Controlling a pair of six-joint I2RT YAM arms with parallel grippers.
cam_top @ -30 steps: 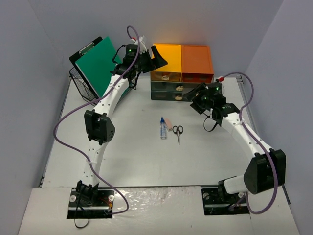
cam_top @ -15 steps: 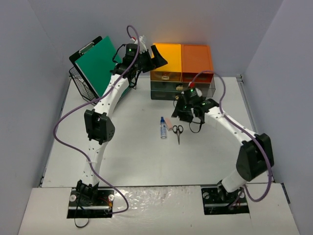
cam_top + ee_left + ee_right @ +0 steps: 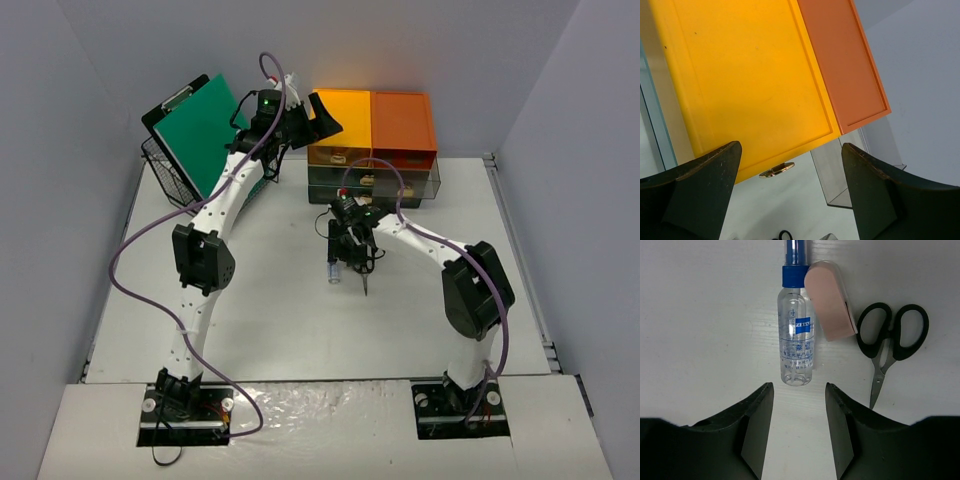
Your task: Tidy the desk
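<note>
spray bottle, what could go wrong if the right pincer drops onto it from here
The pink eraser lies against the spray bottle near its cap, so closing fingers may catch or shove it. The bottle is round and lying flat, and the right pincer has its jaws barely wider than it, so it might roll away. The scissors lie just past the eraser and could get nudged.

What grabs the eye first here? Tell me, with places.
A yellow box and an orange box glow at the far edge of the desk, with a green clipboard tilted at far left. Mid-desk, the right gripper hovers open above a small bottle, a pink eraser and scissors.
</note>
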